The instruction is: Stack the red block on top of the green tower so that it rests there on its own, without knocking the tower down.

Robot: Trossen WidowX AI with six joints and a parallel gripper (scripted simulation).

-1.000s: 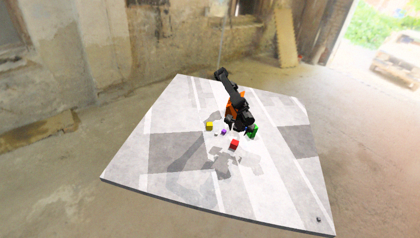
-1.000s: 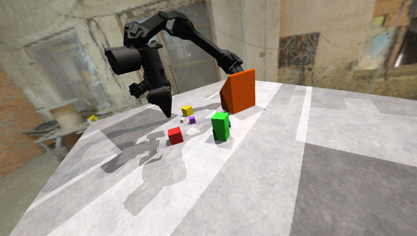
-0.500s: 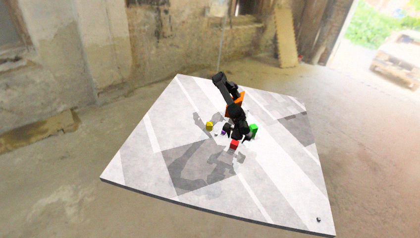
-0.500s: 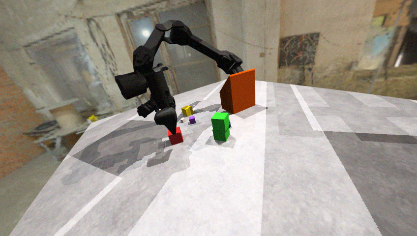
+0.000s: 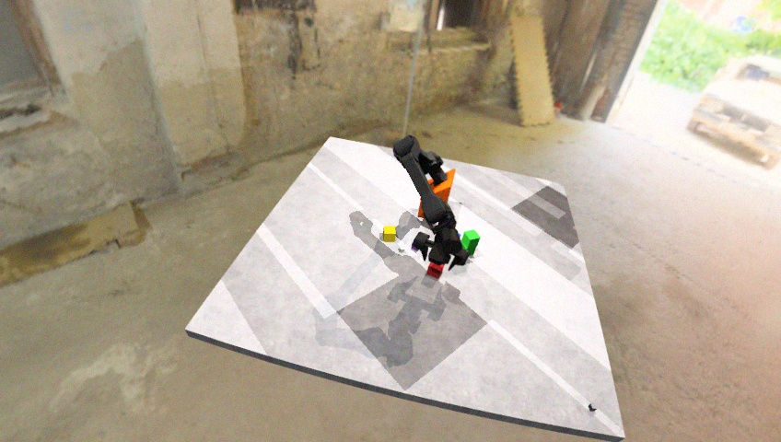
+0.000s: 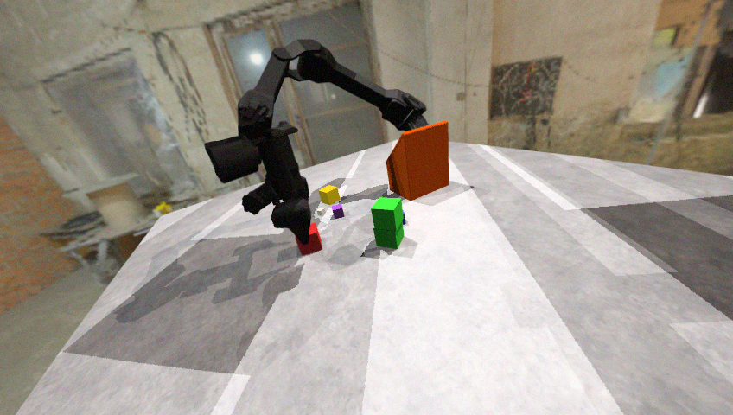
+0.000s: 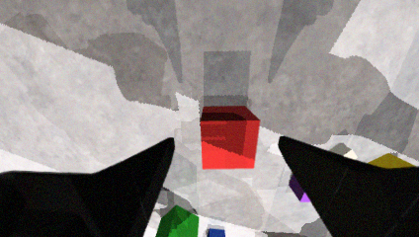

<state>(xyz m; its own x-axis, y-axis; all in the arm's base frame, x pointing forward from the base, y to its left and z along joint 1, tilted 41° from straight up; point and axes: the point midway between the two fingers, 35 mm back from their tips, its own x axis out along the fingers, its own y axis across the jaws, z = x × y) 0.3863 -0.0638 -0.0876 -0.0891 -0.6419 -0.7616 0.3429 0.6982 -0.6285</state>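
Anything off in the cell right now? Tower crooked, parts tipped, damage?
Nothing stands out. The two-block green tower stands upright; the red block sits flat on the table between the open tool's fingers. No visible damage.

A red block (image 5: 435, 270) (image 6: 310, 240) (image 7: 229, 143), a plain cube, sits flat on the pale, gray-patterned tabletop — not on the tower, but well apart from it — with shadow darkening part of its surface. The green tower (image 5: 470, 241) (image 6: 387, 221) (image 7: 179, 223) stands upright on the same tabletop, two bright green blocks high, one directly on the other — the seam between them showing, the upper block's top face bare. In the wrist view, only part of the tower shows, at the frame's lower edge.
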